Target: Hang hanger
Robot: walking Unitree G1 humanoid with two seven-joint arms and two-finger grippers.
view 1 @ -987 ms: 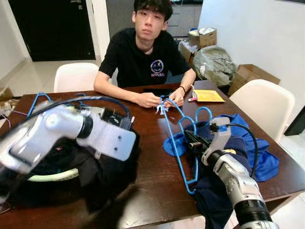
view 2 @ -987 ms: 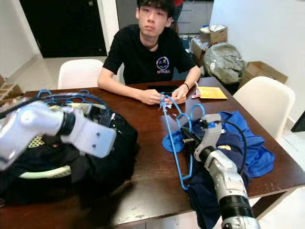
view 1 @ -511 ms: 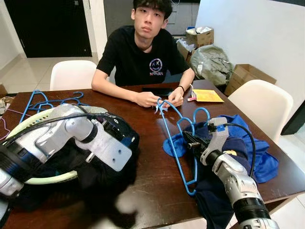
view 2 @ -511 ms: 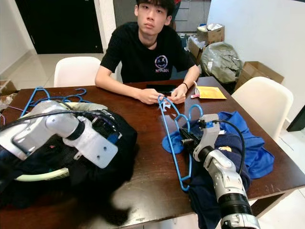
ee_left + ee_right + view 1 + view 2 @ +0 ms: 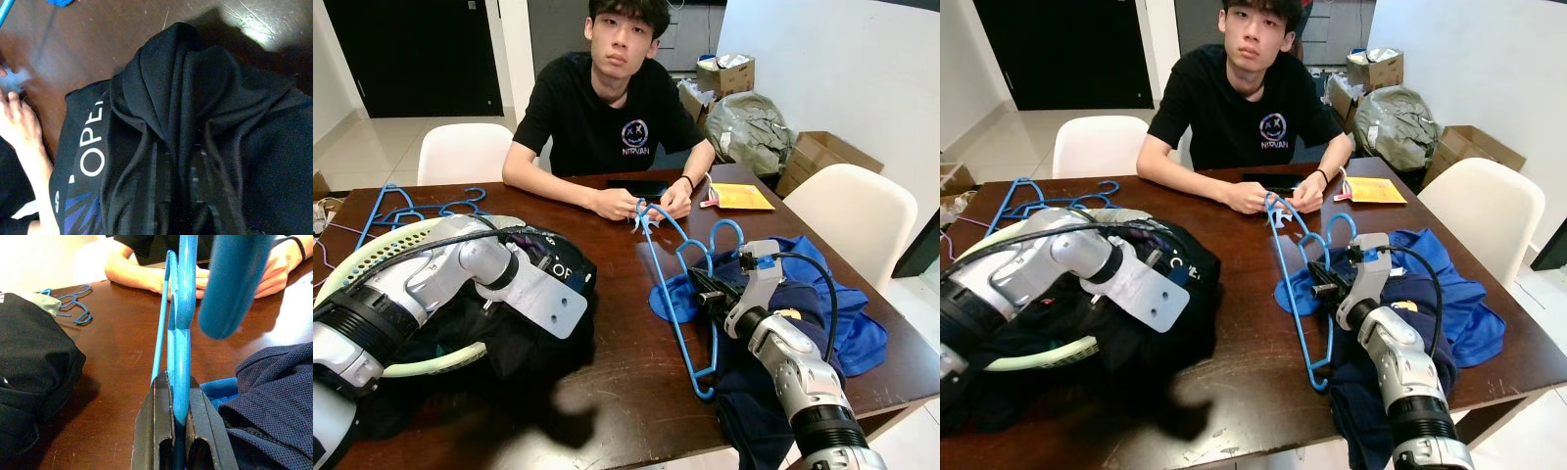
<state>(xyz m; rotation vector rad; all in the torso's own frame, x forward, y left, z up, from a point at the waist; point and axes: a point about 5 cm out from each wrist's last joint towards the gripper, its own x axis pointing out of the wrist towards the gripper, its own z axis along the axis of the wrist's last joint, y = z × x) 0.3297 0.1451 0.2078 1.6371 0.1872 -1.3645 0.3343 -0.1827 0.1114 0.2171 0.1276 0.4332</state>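
Right gripper [image 5: 178,431] is pinching the blue hanger [image 5: 677,294] – black fingers pressed on the thin plastic bar near the hook end, the wrist view showing plastic sandwiched between the pads. Hanger is held up over the dark wood table [image 5: 617,323], long axis running roughly 11 to 5 o'clock, far tip touching the person's hands [image 5: 651,203] at 12 o'clock, near corner at table edge by the blue garments [image 5: 832,304]. Right arm is clearly the nearer one. Left gripper is buried in the black hoodie [image 5: 186,122] piled in the green basket [image 5: 421,364] at 9 o'clock – soft knit folds, can't tell its finger state. More blue hangers [image 5: 421,208] are sitting at 10 o'clock.
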